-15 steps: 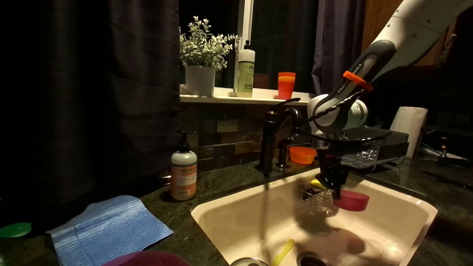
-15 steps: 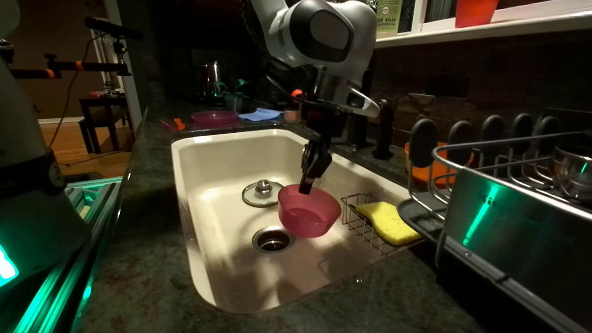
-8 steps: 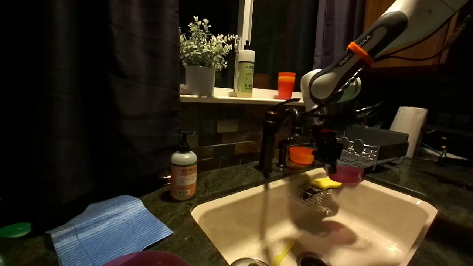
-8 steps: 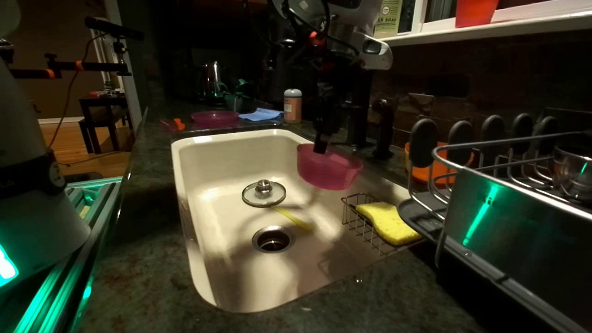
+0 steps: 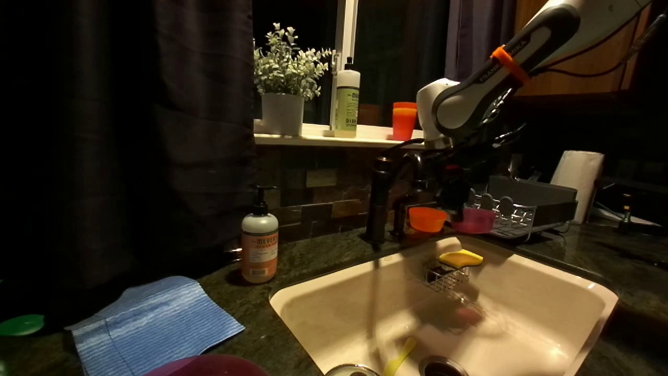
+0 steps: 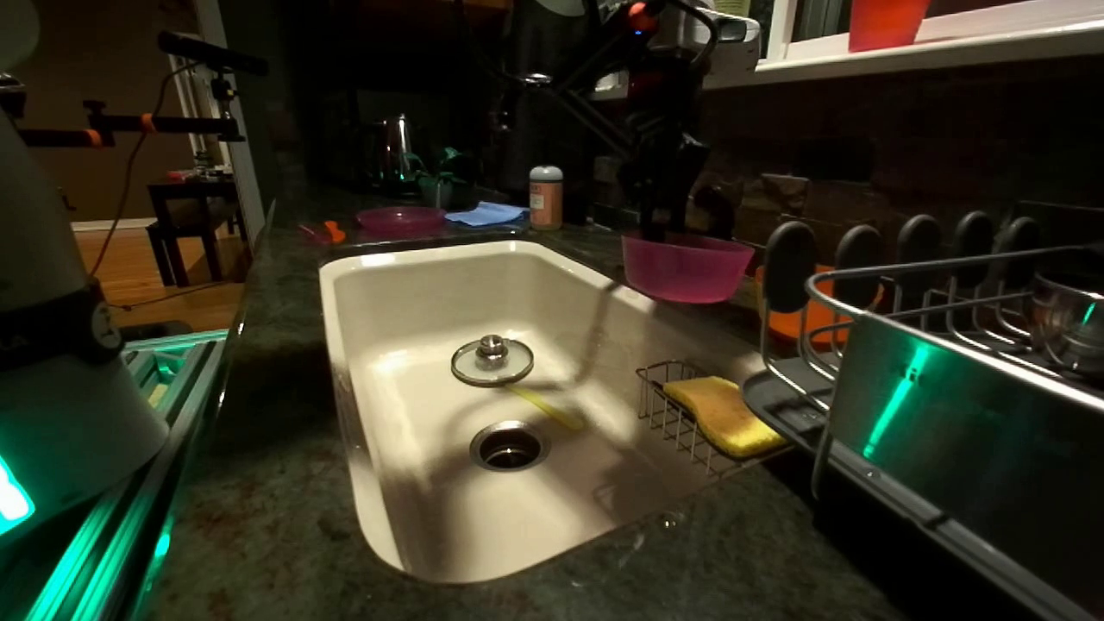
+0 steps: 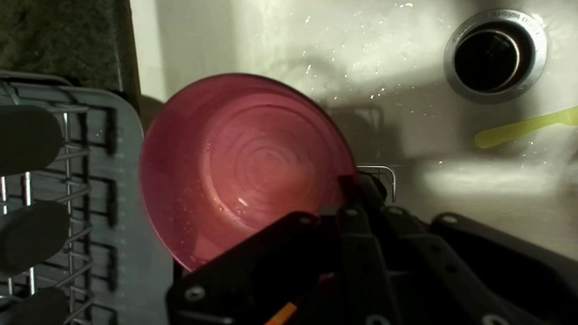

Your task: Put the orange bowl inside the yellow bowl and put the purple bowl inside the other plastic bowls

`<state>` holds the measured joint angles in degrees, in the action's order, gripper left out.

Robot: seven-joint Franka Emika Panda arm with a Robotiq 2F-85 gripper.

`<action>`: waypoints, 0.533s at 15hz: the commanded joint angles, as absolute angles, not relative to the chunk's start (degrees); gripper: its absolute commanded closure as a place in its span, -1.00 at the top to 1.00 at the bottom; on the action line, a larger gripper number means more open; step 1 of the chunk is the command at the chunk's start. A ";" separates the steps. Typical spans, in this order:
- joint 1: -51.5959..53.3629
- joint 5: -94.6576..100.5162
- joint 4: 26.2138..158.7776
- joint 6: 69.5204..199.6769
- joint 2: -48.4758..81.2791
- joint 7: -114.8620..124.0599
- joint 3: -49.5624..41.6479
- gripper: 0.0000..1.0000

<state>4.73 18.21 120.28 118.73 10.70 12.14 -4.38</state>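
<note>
My gripper is shut on the rim of the purple bowl, which is pinkish, upright and looks empty. The gripper [image 5: 457,209] and the purple bowl [image 5: 477,221] hang over the sink's back edge, beside the orange bowl [image 5: 427,220] in the picture. In another exterior view the gripper [image 6: 664,226] holds the purple bowl [image 6: 687,269] to the left of the partly hidden orange bowl [image 6: 798,312]. In the wrist view the fingertips [image 7: 359,185] pinch the rim of the purple bowl [image 7: 257,158]. The orange bowl sits on the counter by the faucet. No yellow bowl shows.
The dark faucet [image 5: 380,201] stands left of the orange bowl. A dish rack [image 6: 957,388] with grey prongs stands close on the other side. The sink [image 6: 414,517] holds a wire caddy with a sponge [image 6: 723,416], a glass lid [image 6: 492,362] and a yellow utensil [image 6: 548,407].
My gripper has lifted the purple bowl from low over the sink up and back, toward the counter behind it and closer to the orange bowl. The orange bowl has not moved.
</note>
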 commanded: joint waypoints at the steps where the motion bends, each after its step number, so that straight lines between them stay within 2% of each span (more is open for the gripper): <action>1: 3.18 18.96 119.32 116.67 9.52 7.26 -3.26 -0.98; 8: 1.01 18.75 119.08 118.77 5.81 -4.12 -3.16 -0.98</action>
<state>2.48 18.43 118.65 118.66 8.09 -0.30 -4.06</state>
